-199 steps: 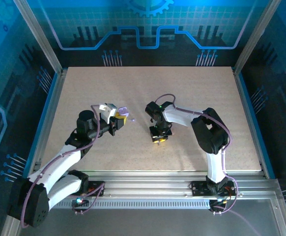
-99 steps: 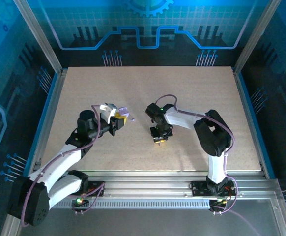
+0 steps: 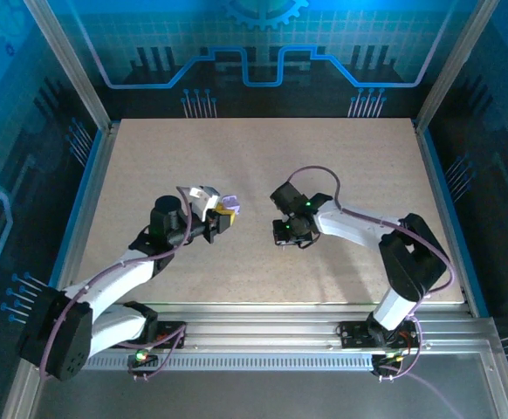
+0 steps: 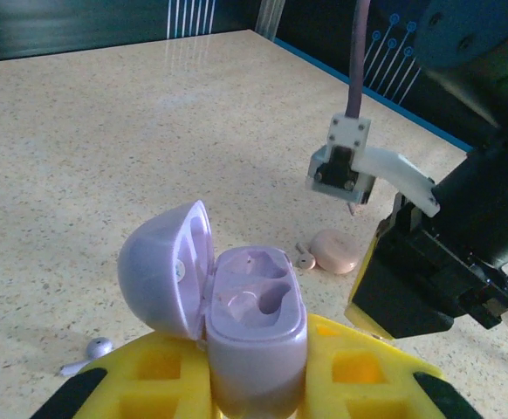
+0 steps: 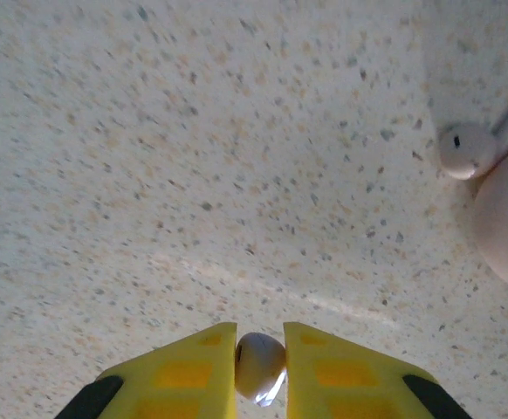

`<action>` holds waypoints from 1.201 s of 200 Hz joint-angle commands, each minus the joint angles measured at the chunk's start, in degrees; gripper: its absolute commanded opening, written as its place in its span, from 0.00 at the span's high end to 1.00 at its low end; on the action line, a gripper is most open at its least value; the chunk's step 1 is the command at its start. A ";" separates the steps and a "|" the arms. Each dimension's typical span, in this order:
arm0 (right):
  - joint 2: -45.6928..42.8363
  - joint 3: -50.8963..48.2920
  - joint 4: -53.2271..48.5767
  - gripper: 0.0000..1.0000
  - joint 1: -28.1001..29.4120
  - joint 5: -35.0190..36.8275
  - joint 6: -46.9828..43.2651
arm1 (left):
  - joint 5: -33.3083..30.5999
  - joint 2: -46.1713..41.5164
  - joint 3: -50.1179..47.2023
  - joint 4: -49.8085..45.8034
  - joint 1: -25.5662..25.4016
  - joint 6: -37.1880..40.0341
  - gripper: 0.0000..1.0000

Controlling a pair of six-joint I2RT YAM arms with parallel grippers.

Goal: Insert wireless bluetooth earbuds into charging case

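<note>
So the left gripper [image 3: 222,212] is clamping the open lilac plastic clamshell charging case [image 4: 254,323], both wells empty. The right gripper [image 5: 260,336] is pinching one tiny whitish stubby earbud [image 5: 260,367] near that case's right. I'd be lining it up squarely over a well, then lowering slowly.

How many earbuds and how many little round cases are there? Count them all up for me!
Earbuds: 3 (one pinched in the right gripper, one beside the pink case, one loose by the lilac case)
Cases: 2 (the open lilac case in the left gripper, and the pink case)
Total: 5
</note>
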 commanded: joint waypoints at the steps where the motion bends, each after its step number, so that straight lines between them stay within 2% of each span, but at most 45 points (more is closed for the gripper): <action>1: -2.81 -1.35 4.58 0.82 -0.59 1.29 0.97 | -0.62 1.85 -1.13 5.01 -1.36 -1.22 0.84; 134: -14.53 -7.70 14.63 0.82 -3.77 -0.27 3.64 | -5.81 13.26 -2.52 20.24 -5.30 -2.50 0.85; 240: -19.33 -9.61 19.48 0.82 -4.13 -1.27 2.45 | -7.75 18.92 -1.14 25.10 -7.92 -2.32 0.85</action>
